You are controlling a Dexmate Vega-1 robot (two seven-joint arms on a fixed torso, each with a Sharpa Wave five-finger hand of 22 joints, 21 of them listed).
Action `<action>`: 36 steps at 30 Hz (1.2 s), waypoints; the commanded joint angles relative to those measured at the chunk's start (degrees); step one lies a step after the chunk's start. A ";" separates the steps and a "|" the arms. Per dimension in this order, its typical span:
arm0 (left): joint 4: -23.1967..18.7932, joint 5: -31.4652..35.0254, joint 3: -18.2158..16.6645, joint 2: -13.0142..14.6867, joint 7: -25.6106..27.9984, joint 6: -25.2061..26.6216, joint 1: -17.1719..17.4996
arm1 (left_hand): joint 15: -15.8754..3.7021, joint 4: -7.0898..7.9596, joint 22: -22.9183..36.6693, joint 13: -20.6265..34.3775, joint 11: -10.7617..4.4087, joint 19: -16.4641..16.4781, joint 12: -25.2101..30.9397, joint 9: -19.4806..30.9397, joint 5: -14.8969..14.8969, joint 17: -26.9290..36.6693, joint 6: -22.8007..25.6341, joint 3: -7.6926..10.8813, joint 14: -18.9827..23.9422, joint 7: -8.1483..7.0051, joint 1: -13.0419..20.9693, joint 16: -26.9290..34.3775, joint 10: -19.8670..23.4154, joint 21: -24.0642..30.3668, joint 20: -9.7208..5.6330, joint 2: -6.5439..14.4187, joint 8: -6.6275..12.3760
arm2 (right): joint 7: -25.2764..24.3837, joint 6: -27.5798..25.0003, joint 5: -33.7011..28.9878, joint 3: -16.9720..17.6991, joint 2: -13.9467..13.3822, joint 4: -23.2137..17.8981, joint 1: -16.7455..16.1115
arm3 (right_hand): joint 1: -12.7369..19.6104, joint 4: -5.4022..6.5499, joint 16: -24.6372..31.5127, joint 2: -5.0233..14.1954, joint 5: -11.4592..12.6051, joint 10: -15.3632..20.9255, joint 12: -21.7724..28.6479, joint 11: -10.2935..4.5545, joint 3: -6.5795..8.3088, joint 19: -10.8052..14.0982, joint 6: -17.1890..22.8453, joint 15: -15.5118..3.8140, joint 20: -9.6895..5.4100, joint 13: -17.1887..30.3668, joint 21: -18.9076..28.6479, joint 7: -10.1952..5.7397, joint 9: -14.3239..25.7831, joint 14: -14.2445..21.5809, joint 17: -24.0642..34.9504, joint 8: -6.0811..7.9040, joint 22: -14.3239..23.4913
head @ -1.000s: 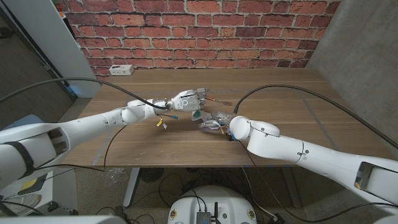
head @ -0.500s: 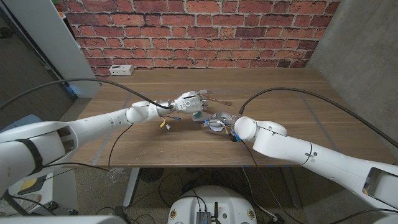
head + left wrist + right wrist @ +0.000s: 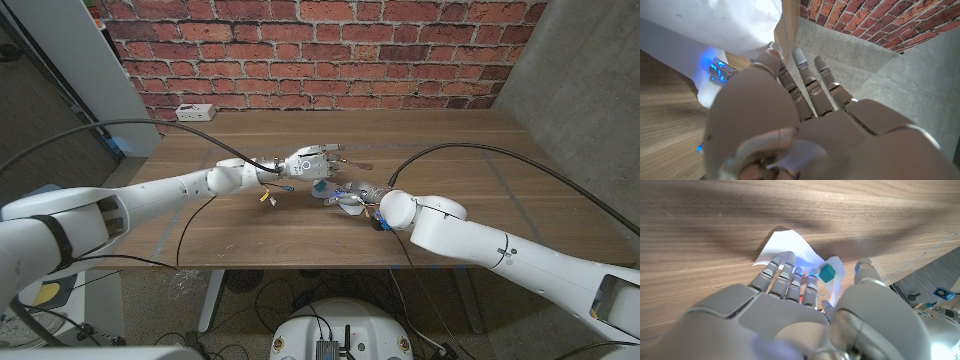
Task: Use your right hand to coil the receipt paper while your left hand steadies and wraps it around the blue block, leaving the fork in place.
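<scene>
The receipt paper (image 3: 790,247) lies crumpled at mid-frame on the bench (image 3: 450,130), the blue block (image 3: 827,273) nested in its fold; right hand (image 3: 352,196) fingers (image 3: 785,275) spread on it; left hand (image 3: 306,164) grip unclear; paper looks thin, limp, tearable; best pinched at an edge.

1. The two hands crowd the middle of the wooden table (image 3: 480,140): the left hand (image 3: 306,164) and right hand (image 3: 352,194) sit close together, leaving only a narrow gap between them.
2. In that gap lie the receipt paper (image 3: 790,247) and the blue block (image 3: 827,273), just at the right hand's fingertips.
3. A thin fork (image 3: 345,160) lies just beyond the left hand's fingers, blocking a straight reach past them.
4. Black cables (image 3: 450,148) arch over the table on both sides.
5. A white power strip (image 3: 195,113) sits at the far left corner, well apart.
6. The far right stretch of tabletop is bare wood.
</scene>
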 commanded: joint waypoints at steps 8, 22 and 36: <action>-2.18 0.19 6.12 -0.15 0.04 -3.21 -4.91 | -7.41 0.08 0.17 8.29 0.14 0.09 -0.24 0.10 -0.14 0.03 0.36 -0.47 0.56 -0.01 0.95 0.22 0.65 0.47 -4.81 -0.01 -0.08 | 0.49 -5.78 2.59 -4.48 1.18 2.91 5.37 | 0.03 -0.13 -0.12 0.57 0.71 1.85 0.41 0.46 -0.61 1.42 1.47 -0.79 2.00 -0.12 -0.75 2.36 -0.03 -1.08 0.60 -0.01 0.21; -2.04 -0.20 4.42 -0.52 0.04 -7.60 -3.34 | -7.41 0.12 0.10 8.39 0.11 0.04 -0.53 -0.04 -0.19 -0.10 0.15 -0.72 0.68 0.18 1.11 0.23 0.93 0.89 -4.69 0.12 -0.23 | -0.08 -4.56 3.36 -5.26 0.27 2.97 6.00 | -0.13 -0.07 0.03 0.74 0.81 2.11 0.40 0.34 -0.81 0.91 1.48 -1.03 2.08 -0.20 -0.91 2.23 -0.06 -0.99 0.74 -0.14 0.20; -2.94 0.07 1.65 -1.09 0.04 -0.81 0.40 | -7.15 0.63 -0.88 -3.44 0.00 -1.07 -14.60 -1.50 -0.05 -8.18 -20.50 -0.64 -6.49 -0.63 0.23 -2.92 -9.02 2.22 -3.52 1.38 -9.50 | -0.33 -4.63 3.55 -5.86 0.17 2.64 6.26 | -0.16 -0.10 0.21 0.80 0.89 2.23 0.34 0.32 -0.96 0.81 1.65 -1.29 2.02 -0.26 -0.91 2.25 -0.08 -0.73 0.83 -0.18 0.20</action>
